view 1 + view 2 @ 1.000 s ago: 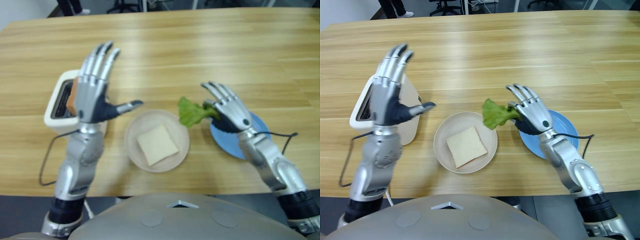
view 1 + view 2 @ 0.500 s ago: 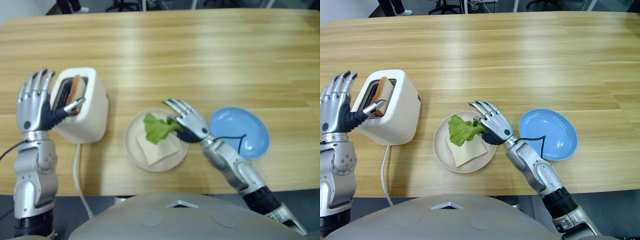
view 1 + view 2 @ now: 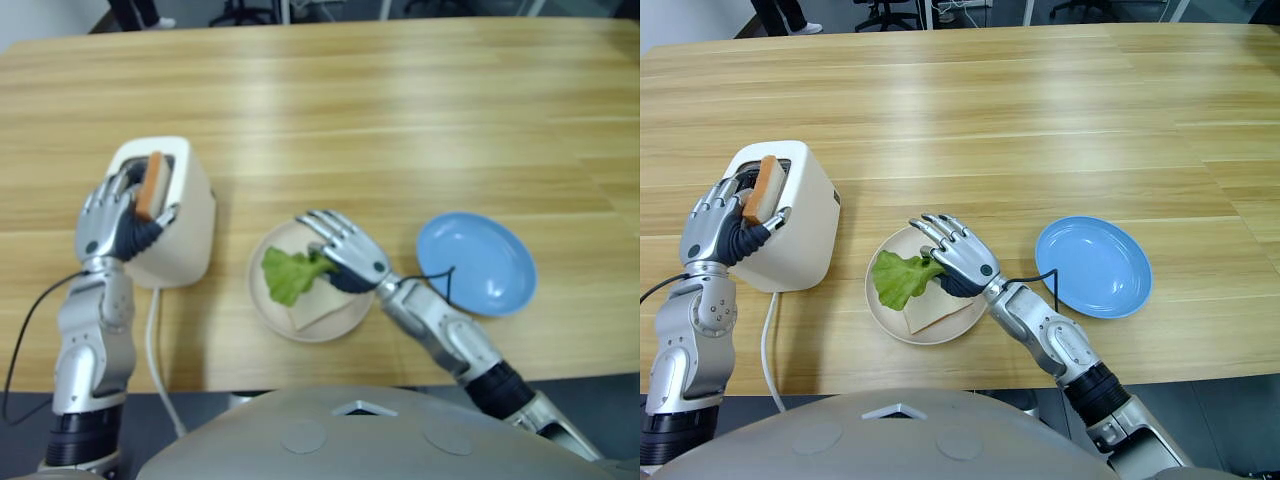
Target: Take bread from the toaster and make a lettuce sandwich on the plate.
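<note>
A white toaster [image 3: 790,235] stands at the left with a browned bread slice [image 3: 762,188] upright in its slot. My left hand [image 3: 725,225] is at the slot, its fingers on one side of that slice and its thumb on the other. A beige plate [image 3: 880,262] in front of me holds a pale bread slice [image 3: 940,315]. A green lettuce leaf [image 3: 898,280] hangs over the left part of that slice, pinched at its right end by my right hand [image 3: 955,262], which hovers low over the plate.
A blue plate [image 3: 1093,266] sits to the right of the beige plate. The toaster's white cable [image 3: 768,330] runs down to the table's near edge. Bare wooden table stretches beyond the plates.
My right hand carried the lettuce leftward from beside the blue plate and down to just above the bread on the beige plate. My left hand came from beside the toaster and moved into place around the slice in the slot.
</note>
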Controlling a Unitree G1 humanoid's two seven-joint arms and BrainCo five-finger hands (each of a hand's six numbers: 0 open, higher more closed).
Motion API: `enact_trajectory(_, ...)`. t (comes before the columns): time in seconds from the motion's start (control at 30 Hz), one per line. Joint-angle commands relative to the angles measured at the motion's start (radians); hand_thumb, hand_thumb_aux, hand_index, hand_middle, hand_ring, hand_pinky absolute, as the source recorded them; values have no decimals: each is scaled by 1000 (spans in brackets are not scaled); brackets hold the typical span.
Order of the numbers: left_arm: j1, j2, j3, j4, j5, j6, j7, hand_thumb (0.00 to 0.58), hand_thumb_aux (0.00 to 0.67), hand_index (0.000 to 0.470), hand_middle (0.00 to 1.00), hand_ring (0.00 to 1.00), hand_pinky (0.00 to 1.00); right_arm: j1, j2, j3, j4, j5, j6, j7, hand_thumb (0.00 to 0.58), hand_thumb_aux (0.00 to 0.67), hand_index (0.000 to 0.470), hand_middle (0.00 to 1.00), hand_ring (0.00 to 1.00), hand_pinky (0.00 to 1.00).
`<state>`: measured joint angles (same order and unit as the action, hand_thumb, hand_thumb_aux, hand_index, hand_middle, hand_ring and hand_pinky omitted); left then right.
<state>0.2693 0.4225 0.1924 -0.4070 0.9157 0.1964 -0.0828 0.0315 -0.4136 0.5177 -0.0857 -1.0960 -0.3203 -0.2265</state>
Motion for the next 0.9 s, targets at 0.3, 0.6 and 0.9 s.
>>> enact_trajectory(0.3,-30,26,58,-6,-112,-72,83,580,670,460,1000,1000,1000,-18,-66,47,37,-63,31,100,27,16,11,0,0,0)
enact_trajectory(0.6,-51,12,93,-83,-174,-150,164,580,670,460,1000,1000,1000,-46,-81,48,51,-68,47,132,0,0,0,0,0,0)
enact_trajectory(0.9,-46,0,109,-132,-223,-199,185,580,670,460,1000,1000,1000,-86,-131,10,33,-66,57,153,0,0,0,0,0,0)
